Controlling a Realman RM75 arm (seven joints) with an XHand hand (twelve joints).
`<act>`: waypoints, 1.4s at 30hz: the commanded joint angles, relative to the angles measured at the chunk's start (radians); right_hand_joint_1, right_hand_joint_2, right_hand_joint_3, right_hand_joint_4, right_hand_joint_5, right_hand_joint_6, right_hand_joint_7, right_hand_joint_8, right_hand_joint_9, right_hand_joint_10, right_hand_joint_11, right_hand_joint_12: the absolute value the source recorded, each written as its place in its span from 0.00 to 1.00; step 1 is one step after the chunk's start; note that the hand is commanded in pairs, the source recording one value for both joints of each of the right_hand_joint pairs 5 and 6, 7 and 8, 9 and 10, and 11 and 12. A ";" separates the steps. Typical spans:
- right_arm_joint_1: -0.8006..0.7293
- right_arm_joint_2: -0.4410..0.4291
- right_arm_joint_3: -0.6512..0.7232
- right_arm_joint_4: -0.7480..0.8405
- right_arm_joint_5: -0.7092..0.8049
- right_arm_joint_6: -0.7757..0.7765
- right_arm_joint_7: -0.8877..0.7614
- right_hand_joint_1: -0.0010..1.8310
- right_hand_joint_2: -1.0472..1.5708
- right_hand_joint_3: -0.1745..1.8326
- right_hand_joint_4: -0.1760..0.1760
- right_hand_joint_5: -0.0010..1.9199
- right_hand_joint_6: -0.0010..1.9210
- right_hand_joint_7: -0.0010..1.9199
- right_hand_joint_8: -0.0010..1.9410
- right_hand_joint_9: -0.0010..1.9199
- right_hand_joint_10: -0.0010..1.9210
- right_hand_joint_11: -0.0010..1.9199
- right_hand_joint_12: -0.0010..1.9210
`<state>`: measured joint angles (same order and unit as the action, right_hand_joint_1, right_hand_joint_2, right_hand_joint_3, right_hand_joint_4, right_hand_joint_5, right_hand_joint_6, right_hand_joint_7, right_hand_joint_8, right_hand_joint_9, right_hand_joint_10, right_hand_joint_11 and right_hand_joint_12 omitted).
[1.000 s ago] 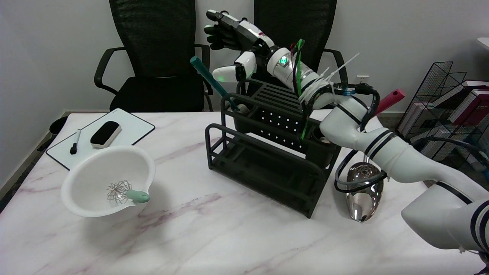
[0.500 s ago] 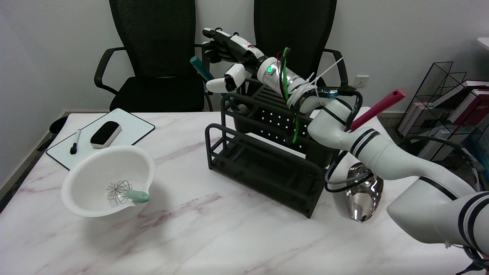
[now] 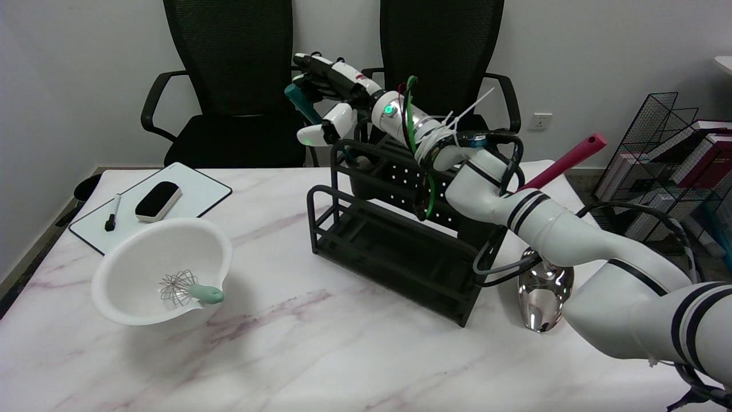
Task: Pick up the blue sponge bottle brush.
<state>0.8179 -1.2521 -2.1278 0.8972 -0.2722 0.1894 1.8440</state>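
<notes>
Approach step: the right hand point(image 3: 323, 83), fingers spread, brackets the teal-blue plastic handle of the bottle brush point(image 3: 298, 100) standing in the black metal rack point(image 3: 394, 252)'s far-left cup; next, close fingers on it

A white marble table point(image 3: 343, 355) is carrying most of the things. A black rack point(image 3: 400, 252) is standing near its middle, and a red handle point(image 3: 563, 160) is sticking up and to the right behind the rack. A shiny metal object point(image 3: 543, 294) is lying just beside the rack on the right. A white bowl point(image 3: 160, 269) is sitting at the left, tilted, and a whisk point(image 3: 189, 289) with a pale green handle is resting inside it. Behind the bowl a small whiteboard point(image 3: 189, 197) is lying flat, with an eraser point(image 3: 158, 201) and a black marker point(image 3: 112, 213) on it. Two black chairs point(image 3: 229, 86) are standing behind the table. A wire basket point(image 3: 669, 149) with books is standing at the far right.
</notes>
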 commanded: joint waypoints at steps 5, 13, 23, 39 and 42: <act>0.044 -0.122 -0.017 -0.121 -0.117 -0.006 -0.008 0.65 0.31 0.72 0.50 0.05 0.05 0.22 0.22 0.22 0.22 0.22 0.22; 0.063 -0.159 -0.017 -0.174 -0.119 0.003 -0.008 0.65 0.31 0.73 0.50 0.05 0.05 0.23 0.23 0.22 0.22 0.22 0.22; 0.094 -0.185 -0.017 -0.217 -0.137 -0.004 -0.008 0.66 0.31 0.74 0.50 0.05 0.05 0.24 0.24 0.22 0.22 0.22 0.22; 0.081 -0.154 0.055 -0.193 -0.137 -0.006 -0.008 0.65 0.33 0.72 0.50 0.13 0.13 0.47 0.46 0.41 0.41 0.34 0.34; 0.069 -0.144 0.064 -0.176 -0.137 -0.006 -0.008 0.64 0.33 0.72 0.50 0.16 0.16 0.53 0.52 0.53 0.53 0.45 0.45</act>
<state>0.9017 -1.4153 -2.1116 0.6965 -0.4017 0.1851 1.8362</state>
